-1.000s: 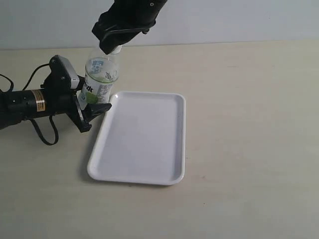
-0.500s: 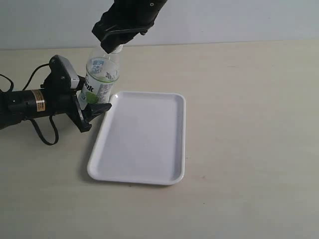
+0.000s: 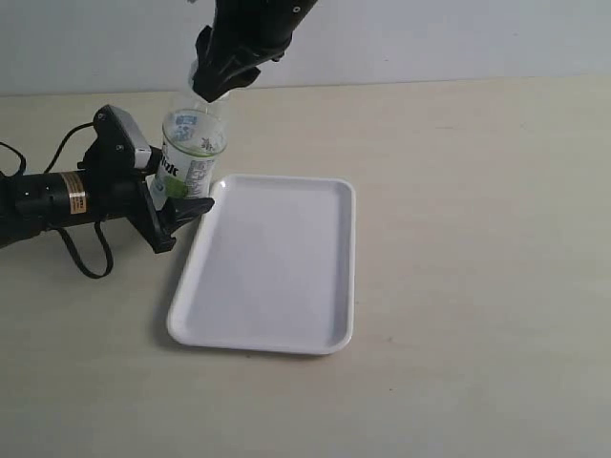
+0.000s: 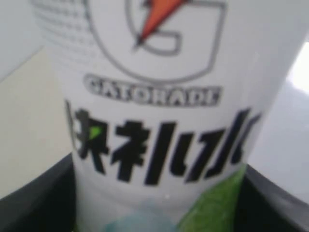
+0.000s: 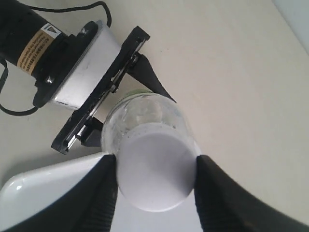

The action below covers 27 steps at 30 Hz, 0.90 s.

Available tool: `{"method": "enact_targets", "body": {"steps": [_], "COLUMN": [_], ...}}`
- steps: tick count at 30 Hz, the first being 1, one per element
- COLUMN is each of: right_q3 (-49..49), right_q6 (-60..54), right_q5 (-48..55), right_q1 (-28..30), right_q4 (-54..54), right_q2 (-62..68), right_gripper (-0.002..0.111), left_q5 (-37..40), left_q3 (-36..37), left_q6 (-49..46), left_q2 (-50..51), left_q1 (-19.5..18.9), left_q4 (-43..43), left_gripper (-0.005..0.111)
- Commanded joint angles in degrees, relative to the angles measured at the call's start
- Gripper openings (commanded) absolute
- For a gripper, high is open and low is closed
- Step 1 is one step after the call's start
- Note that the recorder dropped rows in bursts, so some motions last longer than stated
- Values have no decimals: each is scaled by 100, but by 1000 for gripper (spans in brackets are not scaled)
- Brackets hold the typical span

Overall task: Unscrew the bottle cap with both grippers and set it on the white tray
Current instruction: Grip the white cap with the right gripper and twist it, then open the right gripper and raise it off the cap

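The clear bottle with its white-green label stands upright at the tray's far left corner. My left gripper, with its cylindrical body and yellow label, lies low over the table and is shut on the bottle's lower body; black fingers flank the label. My right gripper comes down from above onto the bottle's top. In the right wrist view the white bottle cap sits between both ribbed black fingers, which press its sides. The white tray holds nothing.
The tray's far left corner lies directly beside the bottle's base. The left arm's black cable loops on the table at the left. A pale wall backs the beige tabletop.
The right gripper has turned around the bottle's top and its fingers have closed in on the cap. The bottle, the left gripper and the tray have stayed put.
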<state>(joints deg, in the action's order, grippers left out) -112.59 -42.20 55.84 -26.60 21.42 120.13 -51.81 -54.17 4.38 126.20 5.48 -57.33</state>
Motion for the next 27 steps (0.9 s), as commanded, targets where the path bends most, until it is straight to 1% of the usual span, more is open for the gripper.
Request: {"method": "enact_targets", "body": {"steps": [1,14,18,21,27], "right_q3": [-46,-46,-46,-46,-46], "right_q6": [-725,-2452,-3319,-4229,-5022], "right_q5": [-120,-76,-52,81,146], "right_q1": [-5,-5,-5,-5,-5], "right_q4": [-89,-40,160,407,657], "right_q2": [1,1,1,1,1], "right_gripper": [0,0,0,0,0], "left_q5": [-74,-86,-97,-95,-351], "left_q3": [16,16,16,16,16], "left_q6": [192,204,204,204,353], "left_q2": [-91,-91,-91,-91,-91], "left_q1": [30,30,30,30,30], "left_q4": [-79,-79,-79,-101,-139], "left_gripper": [0,0,0,0,0]}}
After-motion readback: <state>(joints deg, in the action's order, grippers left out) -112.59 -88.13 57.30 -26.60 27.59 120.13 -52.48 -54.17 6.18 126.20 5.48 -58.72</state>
